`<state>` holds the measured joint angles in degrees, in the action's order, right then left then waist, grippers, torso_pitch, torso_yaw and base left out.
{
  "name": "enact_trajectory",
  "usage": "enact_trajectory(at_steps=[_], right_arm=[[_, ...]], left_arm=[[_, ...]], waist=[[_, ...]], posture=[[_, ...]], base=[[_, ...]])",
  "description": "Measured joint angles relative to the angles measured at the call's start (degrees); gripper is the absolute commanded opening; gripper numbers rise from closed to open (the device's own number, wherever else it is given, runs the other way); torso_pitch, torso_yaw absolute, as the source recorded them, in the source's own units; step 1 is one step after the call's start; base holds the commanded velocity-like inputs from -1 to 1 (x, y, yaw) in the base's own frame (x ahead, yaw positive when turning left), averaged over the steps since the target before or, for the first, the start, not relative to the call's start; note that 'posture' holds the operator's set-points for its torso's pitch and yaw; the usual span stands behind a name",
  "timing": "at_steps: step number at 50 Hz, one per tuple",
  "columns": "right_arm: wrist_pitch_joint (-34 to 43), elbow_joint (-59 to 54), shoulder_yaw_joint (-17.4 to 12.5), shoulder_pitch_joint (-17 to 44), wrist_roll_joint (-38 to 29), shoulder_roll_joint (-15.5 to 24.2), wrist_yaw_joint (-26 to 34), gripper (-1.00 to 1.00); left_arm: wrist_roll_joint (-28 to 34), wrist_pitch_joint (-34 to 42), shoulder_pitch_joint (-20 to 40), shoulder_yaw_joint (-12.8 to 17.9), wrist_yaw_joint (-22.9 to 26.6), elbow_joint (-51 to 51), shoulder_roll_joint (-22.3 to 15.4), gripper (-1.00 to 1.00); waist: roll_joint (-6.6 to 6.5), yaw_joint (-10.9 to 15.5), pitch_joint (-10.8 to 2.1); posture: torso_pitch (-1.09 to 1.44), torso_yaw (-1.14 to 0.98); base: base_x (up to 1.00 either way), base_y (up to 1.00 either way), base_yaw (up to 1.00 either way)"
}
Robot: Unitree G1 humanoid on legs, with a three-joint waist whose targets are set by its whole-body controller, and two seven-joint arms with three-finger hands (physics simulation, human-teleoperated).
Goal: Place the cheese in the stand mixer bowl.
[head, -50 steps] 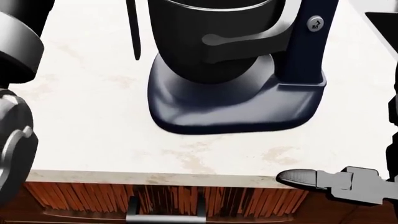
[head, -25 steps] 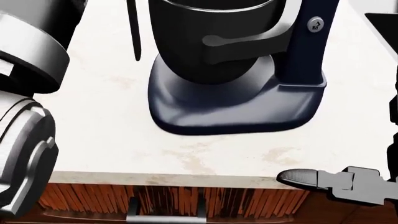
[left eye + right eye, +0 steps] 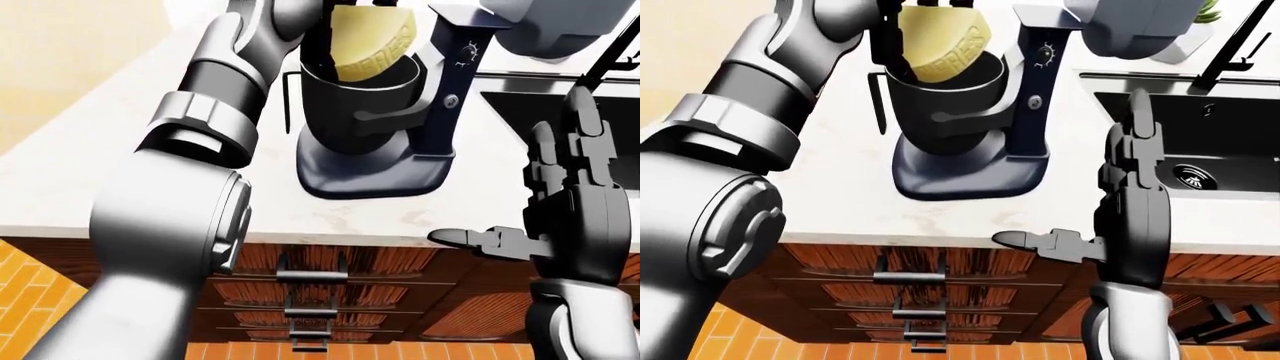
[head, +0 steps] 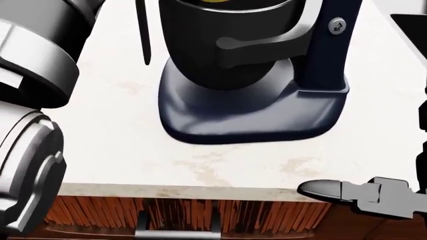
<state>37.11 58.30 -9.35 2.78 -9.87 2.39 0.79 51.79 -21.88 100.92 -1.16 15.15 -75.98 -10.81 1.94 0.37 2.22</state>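
Observation:
A yellow cheese wedge (image 3: 943, 43) hangs tilted at the mouth of the dark stand mixer bowl (image 3: 362, 105), its lower end inside the rim. My left hand (image 3: 902, 34) reaches in from the left over the counter and is shut on the cheese, dark fingers (image 3: 888, 45) along its left side. The head view shows only a yellow sliver (image 4: 214, 1) at the bowl's top. The mixer's base (image 4: 247, 117) sits on the pale counter (image 4: 120, 145) and its head (image 3: 550, 26) is tilted up. My right hand (image 3: 1085, 191) stands open and empty at the counter's near edge, right of the mixer.
A black sink (image 3: 1225, 131) with a faucet (image 3: 1238, 41) lies to the mixer's right. A potted plant (image 3: 1188, 37) stands above it. Wooden drawers with handles (image 3: 310, 276) run under the counter edge. My left arm (image 3: 170, 217) fills the left of the views.
My left arm has pushed further into the head view from the left. A sliver of cheese now shows at the bowl's top. The right hand has not moved.

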Motion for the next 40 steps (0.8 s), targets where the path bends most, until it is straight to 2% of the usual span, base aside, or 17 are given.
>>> enact_trajectory(at_steps=[27, 40], right_arm=[[0.1, 0.0, 0.1, 0.1, 0.4, 0.1, -0.1, 1.00], [0.1, 0.0, 0.3, 0.3, 0.2, 0.1, -0.1, 1.00]], left_arm=[[-0.4, 2.9, 1.9, 1.3, -5.7, -1.4, 0.6, -1.00], [-0.4, 3.9, 2.5, 1.3, -6.6, -1.8, 0.7, -1.00]], waist=[[0.02, 0.0, -0.05], [-0.03, 0.0, -0.05]], posture=[[0.00, 0.00], [0.00, 0.00]], base=[[0.00, 0.00, 0.00], [0.00, 0.00, 0.00]])
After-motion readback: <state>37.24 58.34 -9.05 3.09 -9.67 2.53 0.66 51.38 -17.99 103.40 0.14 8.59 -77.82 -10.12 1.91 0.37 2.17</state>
